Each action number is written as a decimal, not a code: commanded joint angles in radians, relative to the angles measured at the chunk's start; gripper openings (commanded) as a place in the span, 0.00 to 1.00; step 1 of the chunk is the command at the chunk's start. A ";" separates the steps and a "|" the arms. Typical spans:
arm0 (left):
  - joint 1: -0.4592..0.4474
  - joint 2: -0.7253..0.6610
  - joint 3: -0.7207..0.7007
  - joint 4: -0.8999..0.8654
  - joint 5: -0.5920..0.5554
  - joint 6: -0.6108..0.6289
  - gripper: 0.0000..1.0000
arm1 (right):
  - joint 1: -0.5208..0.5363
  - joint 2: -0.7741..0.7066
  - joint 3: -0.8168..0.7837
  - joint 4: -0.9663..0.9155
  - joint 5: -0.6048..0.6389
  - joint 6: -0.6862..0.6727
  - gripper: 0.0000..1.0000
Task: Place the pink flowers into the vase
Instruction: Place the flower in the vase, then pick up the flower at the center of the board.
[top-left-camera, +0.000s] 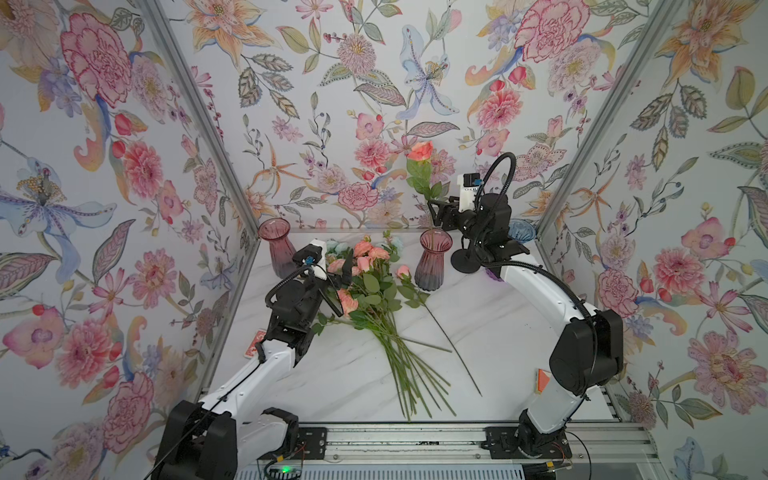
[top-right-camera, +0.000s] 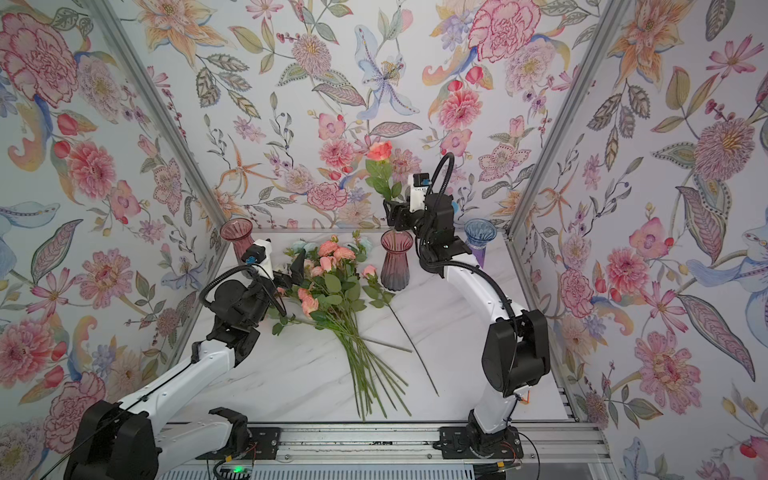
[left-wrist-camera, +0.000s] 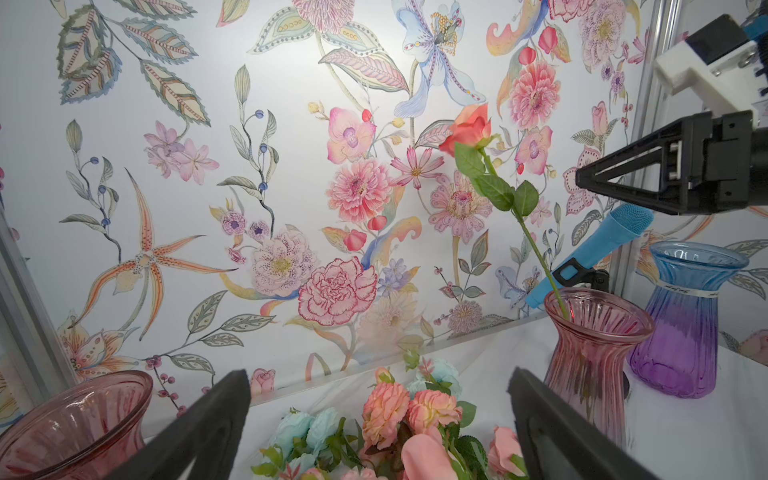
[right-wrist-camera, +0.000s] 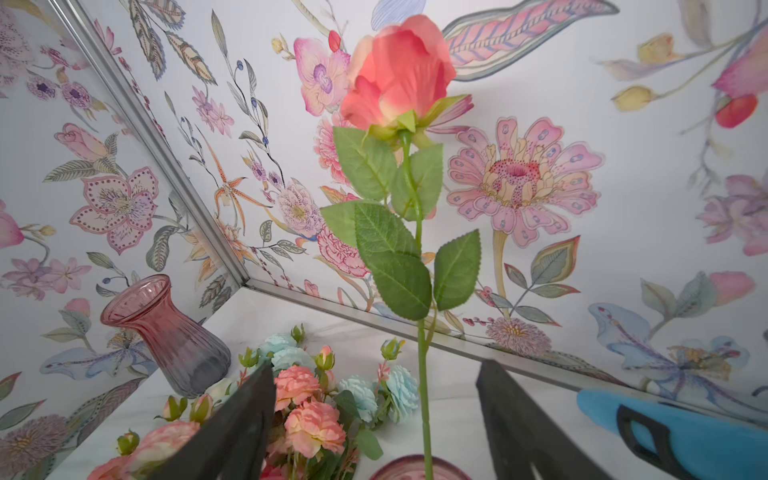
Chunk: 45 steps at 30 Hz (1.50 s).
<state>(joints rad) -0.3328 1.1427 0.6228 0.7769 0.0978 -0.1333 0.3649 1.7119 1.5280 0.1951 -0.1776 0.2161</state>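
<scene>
- Coral-petalled, the rose (right-wrist-camera: 397, 70) stands upright with its stem down in the pink glass vase (top-left-camera: 434, 259) toward the back of the bench (top-left-camera: 498, 332).
- The right pincer (right-wrist-camera: 376, 370) is spread wide on either side of the stem above the vase's mouth; neither finger touches it, and it grips nothing.
- The remaining pink flowers (top-left-camera: 365, 259) lie bunched on the white marbled bench, near the vase.
- The left pincer (left-wrist-camera: 378, 374) hovers over that bunch, fully spread and empty.
</scene>
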 joint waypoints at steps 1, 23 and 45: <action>-0.020 -0.005 0.002 -0.044 -0.003 -0.033 1.00 | -0.004 -0.071 -0.048 0.000 -0.005 -0.006 0.89; -0.028 -0.038 -0.182 -0.355 -0.003 -0.867 0.91 | 0.146 -0.372 -0.370 -0.043 0.000 -0.140 0.99; 0.041 0.134 -0.387 -0.087 0.023 -1.308 0.74 | 0.162 -0.385 -0.463 0.011 -0.012 -0.101 0.99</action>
<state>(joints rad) -0.3027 1.2793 0.2314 0.6392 0.0990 -1.3907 0.5224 1.3315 1.0786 0.1810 -0.1799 0.1196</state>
